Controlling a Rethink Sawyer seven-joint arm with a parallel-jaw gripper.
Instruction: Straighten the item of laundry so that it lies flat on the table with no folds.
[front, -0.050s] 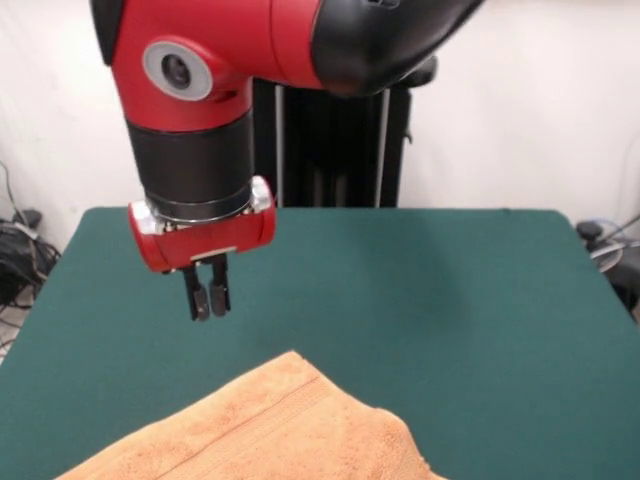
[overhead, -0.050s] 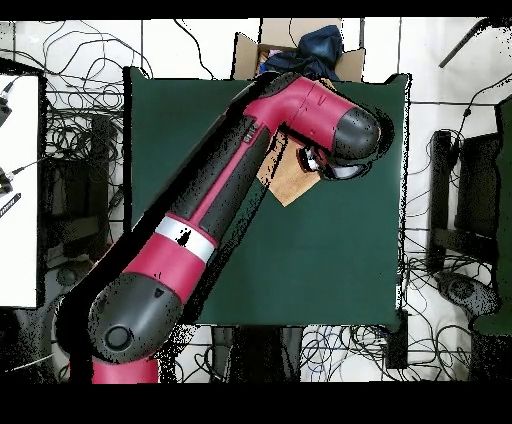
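The item of laundry (front, -0.050s: 270, 430), a peach-tan towel with a woven band, lies at the near edge of the green table (front, -0.050s: 450, 300). One corner points toward the middle of the table, and a fold ridge rises on its right side. My gripper (front, -0.050s: 208, 297) hangs in the air above the table, behind and left of that corner. It is shut, with its two black fingers together and nothing between them. In the overhead view only a small part of the towel (overhead, -0.050s: 288, 178) shows from under my arm, on the table (overhead, -0.050s: 330, 260). The gripper shows next to it there.
A cardboard box (overhead, -0.050s: 300, 45) with dark blue cloth in it stands past the table's far edge in the overhead view. Cables (overhead, -0.050s: 80, 120) cover the floor around the table. A white surface (overhead, -0.050s: 20, 190) lies at the left.
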